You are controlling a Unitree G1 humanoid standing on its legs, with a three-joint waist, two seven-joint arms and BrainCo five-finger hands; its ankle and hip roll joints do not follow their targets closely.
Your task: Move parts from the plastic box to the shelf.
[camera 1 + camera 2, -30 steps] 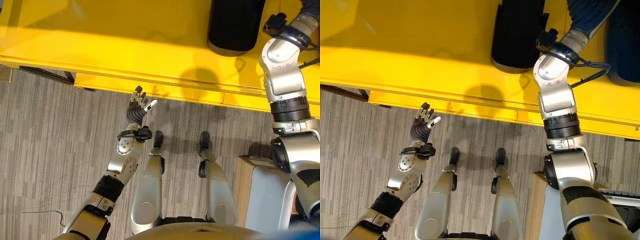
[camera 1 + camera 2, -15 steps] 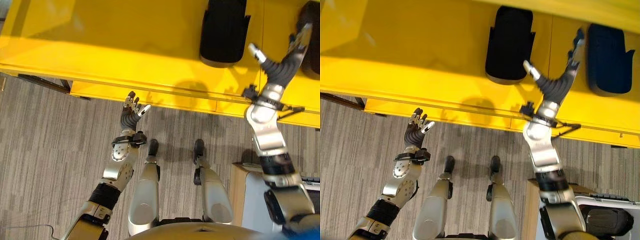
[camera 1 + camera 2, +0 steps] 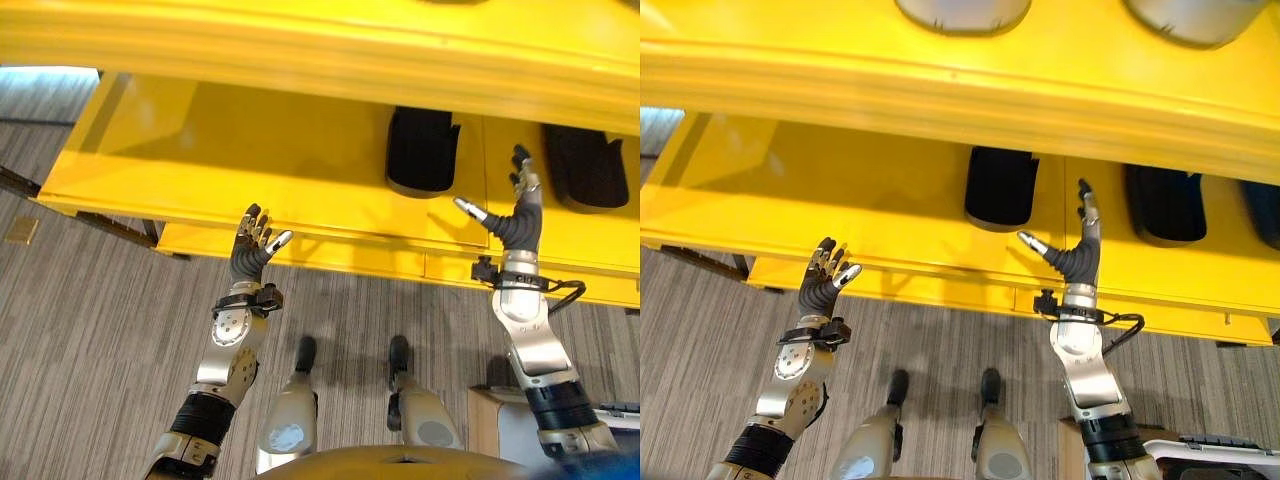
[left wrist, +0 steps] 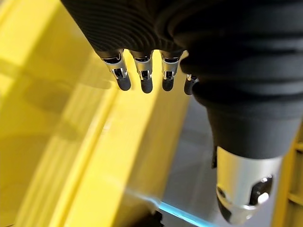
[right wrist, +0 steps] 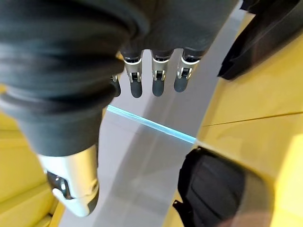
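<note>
Yellow shelf (image 3: 250, 160) runs across the upper half of the frame, with a second yellow board (image 3: 320, 45) above it along the top. Black parts sit on the lower board: one (image 3: 423, 150) at centre right, another (image 3: 587, 165) at the far right edge. Right eye view shows two grey rounded parts (image 3: 960, 12) on the top board, cut off by the frame.

Left hand (image 3: 250, 245) is raised at centre left, in front of the shelf's front edge, fingers straight and loosely spread, holding nothing. Right hand (image 3: 515, 215) is up at the right, between the two black parts, fingers straight, thumb splayed wide, empty, clear of both parts. Grey striped floor (image 3: 90, 330) fills the lower frame. White and tan box corner (image 3: 490, 415) shows at lower right.
</note>
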